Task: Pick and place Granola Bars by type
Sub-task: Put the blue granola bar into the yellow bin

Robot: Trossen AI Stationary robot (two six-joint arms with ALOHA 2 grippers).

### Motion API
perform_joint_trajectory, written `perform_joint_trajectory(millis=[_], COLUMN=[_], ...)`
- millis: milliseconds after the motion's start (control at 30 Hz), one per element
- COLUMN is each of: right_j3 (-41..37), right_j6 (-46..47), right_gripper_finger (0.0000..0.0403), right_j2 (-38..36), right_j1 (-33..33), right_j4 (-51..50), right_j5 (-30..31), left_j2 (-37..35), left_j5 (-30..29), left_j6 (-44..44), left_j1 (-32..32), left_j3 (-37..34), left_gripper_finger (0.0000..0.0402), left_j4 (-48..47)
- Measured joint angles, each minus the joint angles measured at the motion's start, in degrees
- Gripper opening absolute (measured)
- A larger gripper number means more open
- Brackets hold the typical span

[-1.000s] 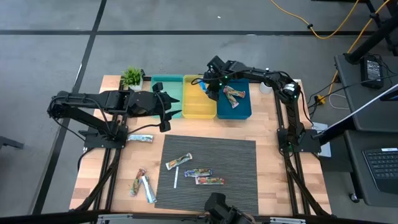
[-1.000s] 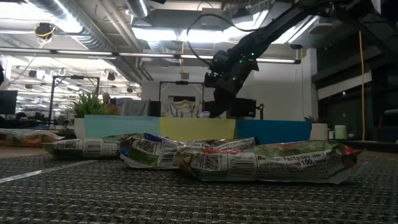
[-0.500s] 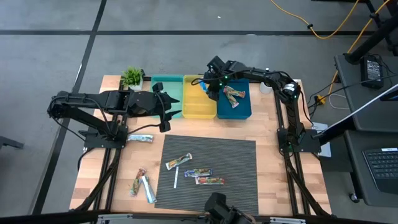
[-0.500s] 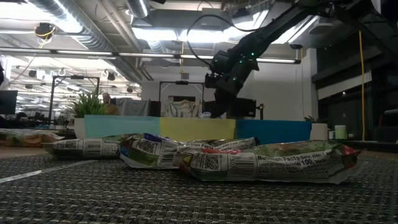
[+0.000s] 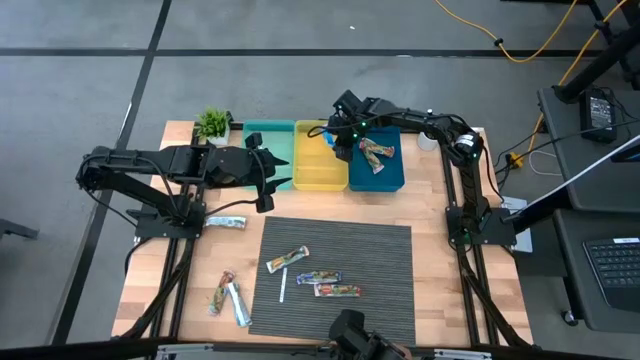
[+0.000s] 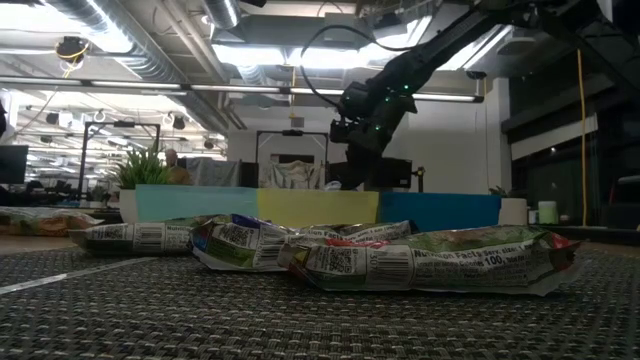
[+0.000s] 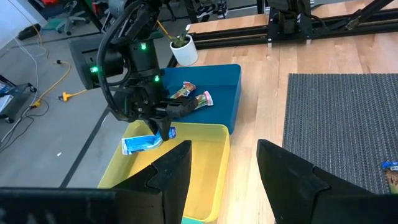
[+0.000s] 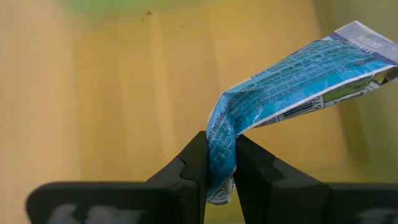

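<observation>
From above, the wooden worktop [image 5: 440,260] carries 3 shallow plastic bins in a row along its far edge: a teal bin [image 5: 268,160], a yellow bin [image 5: 318,172] and a dark blue bin [image 5: 392,176]. The right gripper [image 5: 334,143] hangs over the yellow bin with a blue-wrapped granola bar [image 5: 327,139] in its jaws. 2 multicoloured granola bars [image 5: 376,155] lie in the dark blue bin. The left gripper [image 5: 268,177] hovers beside the teal bin, jaws apart and empty. On the dark ribbed mat [image 5: 380,262] lie 3 more multicoloured bars [image 5: 318,279] and a thin white stick [image 5: 283,288]. 1 silvery bar [image 5: 226,222] lies on bare wood near the left arm, and 2 bars [image 5: 229,296] sit near the front left corner. A small green potted plant [image 5: 212,124] stands just left of the teal bin.

At worktop height, the mat's bars [image 6: 430,262] fill the foreground; the 3 bins stand behind, with the right gripper [image 6: 350,170] above the yellow one.

The left wrist camera shows the right gripper [image 7: 163,129] dangling the blue bar [image 7: 143,142] over the yellow bin [image 7: 205,162].

The right wrist camera shows the jaws pinched shut on 1 end of the blue wrapper [image 8: 292,87], yellow bin floor [image 8: 124,93] behind.
</observation>
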Motion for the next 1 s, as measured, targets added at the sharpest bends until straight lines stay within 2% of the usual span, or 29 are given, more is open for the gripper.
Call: perform_joint_trajectory(millis=[200, 600, 1000], right_j3=[0.0, 0.0, 0.0], right_j6=[0.0, 1.3, 0.8], right_gripper_finger=[0.0070, 0.0138, 0.0143], right_j2=[0.0, -0.1, -0.1], right_j1=[0.0, 0.1, 3.0], right_j4=[0.0, 1.6, 1.2], right_j5=[0.0, 0.0, 0.1], left_j2=[0.0, 0.0, 0.0], left_j5=[0.0, 0.0, -2.2], left_j6=[0.0, 0.0, -2.4], left_j1=[0.0, 0.0, 0.0], left_j3=[0.0, 0.0, 0.0], left_gripper_finger=[0.0175, 0.0175, 0.0175], left_j4=[0.0, 0.0, -4.4])
